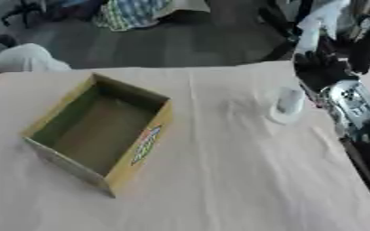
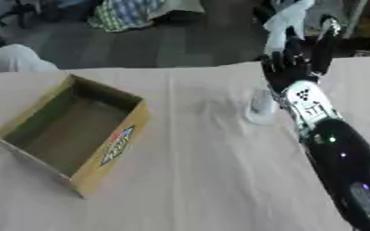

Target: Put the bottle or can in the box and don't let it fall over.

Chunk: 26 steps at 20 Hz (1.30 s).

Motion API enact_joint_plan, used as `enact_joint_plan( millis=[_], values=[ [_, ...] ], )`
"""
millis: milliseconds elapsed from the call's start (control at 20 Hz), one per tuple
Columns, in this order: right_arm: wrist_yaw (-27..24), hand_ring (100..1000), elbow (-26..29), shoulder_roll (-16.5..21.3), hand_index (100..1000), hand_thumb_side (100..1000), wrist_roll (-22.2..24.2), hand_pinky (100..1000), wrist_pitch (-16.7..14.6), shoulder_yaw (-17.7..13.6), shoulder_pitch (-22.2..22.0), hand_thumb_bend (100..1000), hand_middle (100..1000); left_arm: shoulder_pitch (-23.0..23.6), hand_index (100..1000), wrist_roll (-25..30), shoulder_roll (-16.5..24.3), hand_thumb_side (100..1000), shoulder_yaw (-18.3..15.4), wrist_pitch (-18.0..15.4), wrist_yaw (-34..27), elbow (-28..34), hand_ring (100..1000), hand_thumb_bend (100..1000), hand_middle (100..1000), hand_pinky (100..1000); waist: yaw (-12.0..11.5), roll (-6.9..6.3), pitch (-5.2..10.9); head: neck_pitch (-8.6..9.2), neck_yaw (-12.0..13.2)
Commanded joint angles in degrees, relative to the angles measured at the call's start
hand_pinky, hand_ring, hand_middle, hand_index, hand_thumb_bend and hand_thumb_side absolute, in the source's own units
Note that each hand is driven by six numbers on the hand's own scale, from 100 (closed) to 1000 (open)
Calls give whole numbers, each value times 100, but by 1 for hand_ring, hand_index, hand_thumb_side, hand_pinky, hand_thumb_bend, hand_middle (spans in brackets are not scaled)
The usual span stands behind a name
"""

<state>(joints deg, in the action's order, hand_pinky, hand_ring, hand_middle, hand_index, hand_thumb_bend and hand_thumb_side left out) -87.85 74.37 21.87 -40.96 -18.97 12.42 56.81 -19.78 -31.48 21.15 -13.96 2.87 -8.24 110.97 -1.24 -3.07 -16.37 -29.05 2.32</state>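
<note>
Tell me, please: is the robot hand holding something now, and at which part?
A thin white tissue-like piece is held in the right hand. The right robot hand is raised with straight fingers, just beside the clear bottle, which stands by itself on the table. No left robot hand shows.

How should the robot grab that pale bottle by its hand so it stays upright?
Probably round the bottle's middle, coming in from its right, where the right hand already is, fingers apparently straight. The bottle seems to stand upright and slim, so a sideways wrap round the body should keep it vertical for the box.
</note>
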Motion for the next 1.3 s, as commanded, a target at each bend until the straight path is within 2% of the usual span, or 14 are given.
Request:
enact_joint_plan(
  millis=[50, 600, 1050, 1300],
  values=[
    [-70, 100, -42, 152, 861, 593, 23, 100, 20, -8, 213, 337, 100, -88, 874, 29, 121, 879, -6, -4, -23, 132, 849, 194, 999, 951, -21, 5, 72, 83, -30],
    [-396, 100, -105, 246, 858, 606, 241, 100, 37, -40, 584, 325, 100, -115, 873, 33, 123, 876, -1, -16, -22, 147, 849, 197, 998, 950, -68, 59, 88, 12, -97],
    [-342, 100, 422, 257, 858, 610, 271, 100, 51, -153, 665, 316, 100, -97, 873, 35, 136, 874, -3, -21, -19, 137, 849, 198, 998, 949, -73, 93, 146, -22, -74],
    [-195, 100, 840, 210, 858, 616, 200, 100, 183, -206, 960, 309, 100, -52, 872, 35, 160, 873, -2, -20, -10, 128, 849, 197, 998, 949, -45, 118, 197, -99, -64]
  ],
)
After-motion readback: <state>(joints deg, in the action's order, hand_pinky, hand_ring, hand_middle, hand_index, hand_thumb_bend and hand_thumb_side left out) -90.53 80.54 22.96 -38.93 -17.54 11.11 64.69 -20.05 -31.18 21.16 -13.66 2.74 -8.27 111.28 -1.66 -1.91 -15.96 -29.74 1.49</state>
